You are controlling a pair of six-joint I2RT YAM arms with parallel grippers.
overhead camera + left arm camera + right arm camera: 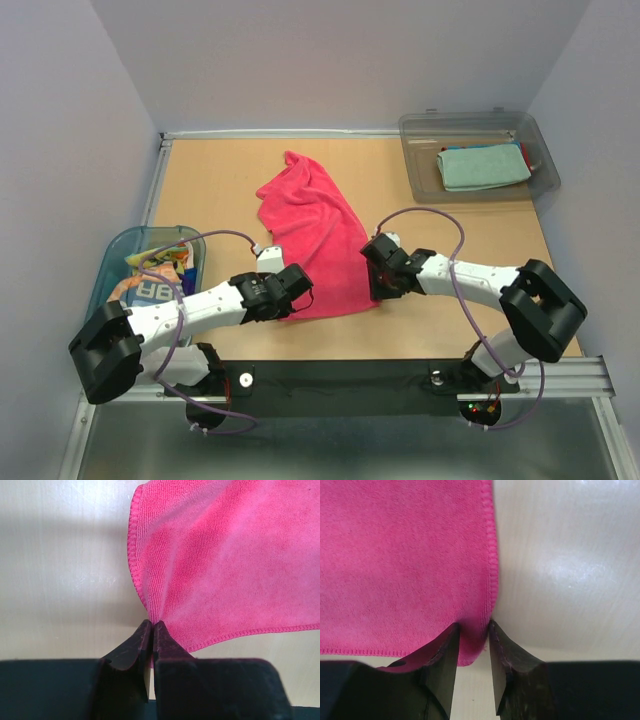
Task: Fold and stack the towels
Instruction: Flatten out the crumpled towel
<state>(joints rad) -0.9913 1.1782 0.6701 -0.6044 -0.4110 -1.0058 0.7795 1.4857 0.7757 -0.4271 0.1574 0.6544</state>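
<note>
A magenta pink towel lies spread on the wooden table, its far end bunched. My left gripper is shut on its near left corner; in the left wrist view the jaws pinch the puckered cloth. My right gripper is at the near right corner; in the right wrist view its jaws stand slightly apart, straddling the corner of the towel. A folded teal towel lies in the clear grey bin. A striped lettered towel and a yellow one sit in the blue-rimmed tub.
The clear grey bin stands at the back right corner. The blue-rimmed oval tub sits at the left edge beside my left arm. White walls close the table at the back and sides.
</note>
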